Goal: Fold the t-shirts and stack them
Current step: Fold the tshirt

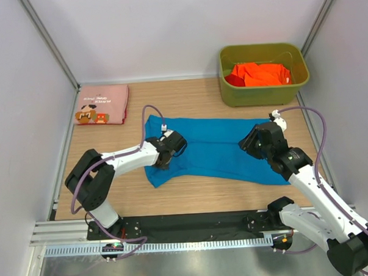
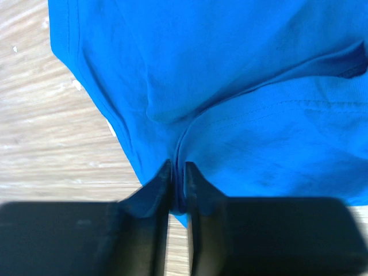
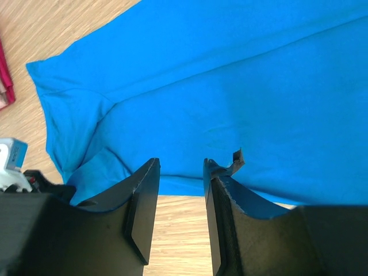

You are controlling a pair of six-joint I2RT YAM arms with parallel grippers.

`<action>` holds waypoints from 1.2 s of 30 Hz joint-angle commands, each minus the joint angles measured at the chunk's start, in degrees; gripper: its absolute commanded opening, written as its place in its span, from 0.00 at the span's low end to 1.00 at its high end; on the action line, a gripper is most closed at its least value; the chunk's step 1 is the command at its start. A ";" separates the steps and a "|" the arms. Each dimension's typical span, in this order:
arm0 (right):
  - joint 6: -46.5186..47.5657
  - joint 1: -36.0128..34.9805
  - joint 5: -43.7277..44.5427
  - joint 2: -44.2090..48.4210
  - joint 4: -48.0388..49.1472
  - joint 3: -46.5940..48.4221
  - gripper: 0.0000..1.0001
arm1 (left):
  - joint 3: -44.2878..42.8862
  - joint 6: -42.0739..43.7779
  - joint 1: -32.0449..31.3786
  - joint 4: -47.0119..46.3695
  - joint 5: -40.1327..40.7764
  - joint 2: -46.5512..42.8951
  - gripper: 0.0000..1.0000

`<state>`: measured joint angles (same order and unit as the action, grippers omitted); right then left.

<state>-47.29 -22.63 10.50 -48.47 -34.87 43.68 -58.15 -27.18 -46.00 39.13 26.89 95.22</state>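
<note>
A bright blue t-shirt (image 1: pixel 212 146) lies spread flat across the middle of the table. My left gripper (image 1: pixel 166 152) sits on its left part, and the left wrist view shows those jaws (image 2: pixel 177 167) pinched together on a raised fold of the blue cloth (image 2: pixel 241 86). My right gripper (image 1: pixel 253 144) hovers at the shirt's right part. Seen from the right wrist, it (image 3: pixel 181 164) stands open at the near hem of the blue shirt (image 3: pixel 218 86), with bare wood between the fingers. A pink t-shirt (image 1: pixel 102 105) with brown print lies folded at the back left.
An olive-green bin (image 1: pixel 258 97) stands at the back right, holding an orange shirt (image 1: pixel 262 73) and a red one (image 1: pixel 233 79). White walls close in the table on three sides. The arm bases and a black rail run along the near edge.
</note>
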 commanded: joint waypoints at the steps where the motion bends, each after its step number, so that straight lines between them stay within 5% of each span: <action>1: -2.71 0.22 4.77 0.39 -2.54 0.18 0.44 | -2.40 -0.77 0.29 -0.29 0.35 -0.91 0.10; 3: -8.85 0.39 12.59 0.04 -9.37 1.48 0.47 | -3.63 -0.86 0.29 0.41 0.26 -1.44 0.00; 9: -15.64 4.60 22.90 -2.33 -18.56 2.99 0.61 | -6.80 -2.09 0.29 3.14 0.44 -3.64 0.00; 20: -9.14 31.85 10.95 -17.08 -21.72 5.01 0.58 | -4.70 -6.39 0.29 3.85 -2.46 -7.06 0.00; 26: -3.43 42.56 5.76 -16.57 -13.48 -4.82 0.50 | -2.58 -8.94 0.29 2.70 -2.47 -10.31 0.00; 36: -5.97 44.17 2.68 -14.90 -2.58 -14.84 0.45 | -1.79 -10.88 0.29 1.91 -0.62 -15.15 0.00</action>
<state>-51.83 21.45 14.63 -64.95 -43.75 30.61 -59.79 -36.42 -46.00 42.85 24.47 81.76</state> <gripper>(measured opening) 0.457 0.008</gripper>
